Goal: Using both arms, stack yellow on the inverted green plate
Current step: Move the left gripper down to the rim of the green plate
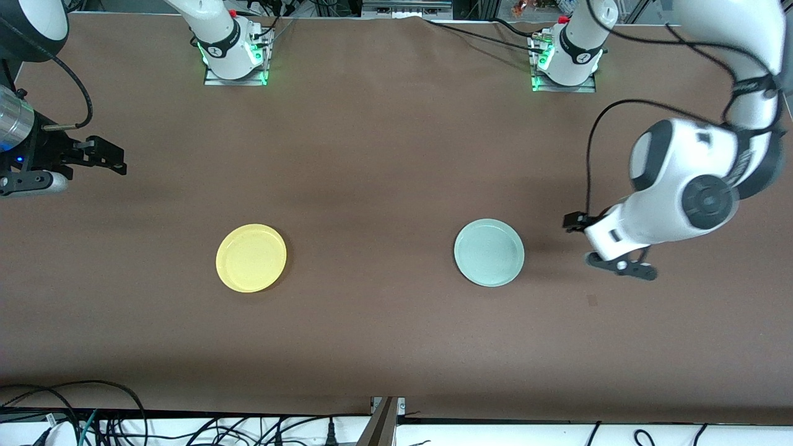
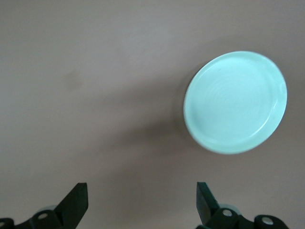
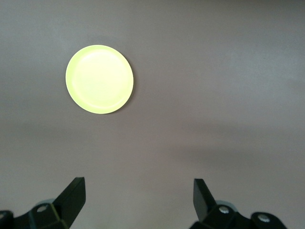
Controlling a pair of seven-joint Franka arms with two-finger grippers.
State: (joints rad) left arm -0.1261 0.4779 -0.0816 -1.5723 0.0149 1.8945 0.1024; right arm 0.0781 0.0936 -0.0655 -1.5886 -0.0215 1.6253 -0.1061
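We see a big, flat brown counter (image 1: 384, 155). The round yellow plate (image 1: 251, 257) lies smooth and rim-up toward the right arm's end. The round green plate (image 1: 489, 252) lies rim-up toward the left arm's end. The left claw (image 2: 142, 202) hangs wide open, empty, beside the green plate. The right claw (image 3: 139, 198) hangs wide open, empty, over bare counter.

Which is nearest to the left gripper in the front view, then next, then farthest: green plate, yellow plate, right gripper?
1. The green plate, on the table beside the open left gripper.
2. The yellow plate, toward the right arm's end.
3. The right gripper, open, over the table's edge at the right arm's end.
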